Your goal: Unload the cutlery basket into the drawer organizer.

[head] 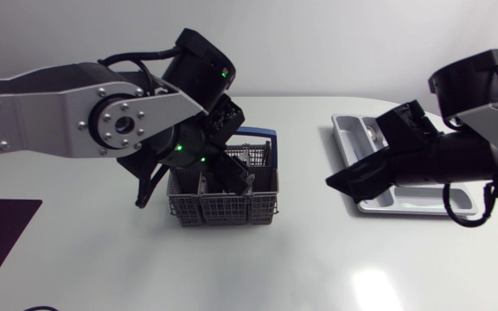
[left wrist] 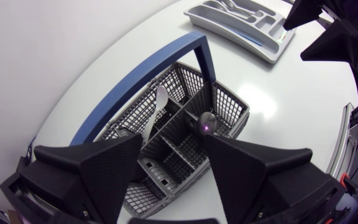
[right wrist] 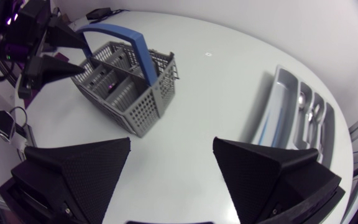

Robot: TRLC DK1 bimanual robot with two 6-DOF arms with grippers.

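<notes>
Left gripper (head: 232,177) (left wrist: 173,168), fingers spread wide and holding nothing, hangs just above the cutlery basket (head: 223,207) (left wrist: 229,112) at the centre of the head view. Between and below the fingers a spoon (left wrist: 157,112) stands in a compartment beside the blue handle (head: 258,132) (left wrist: 148,74). Its bowl is up and its stem is down among the dividers, so the long axis is close to upright and tips slightly toward the blue handle. The step in hand appears to be the pick from the basket. The next move likely calls for a descent with one finger on each side of the stem, a closure below the bowl, and a lift along the spoon's axis clear of dividers and handle. Right gripper (head: 344,183) (right wrist: 173,168), also wide and empty, hovers at the right of the head view by the drawer organizer (head: 353,130) (left wrist: 241,28) (right wrist: 278,118), which lies well apart from the basket and already contains some cutlery (right wrist: 306,109).
</notes>
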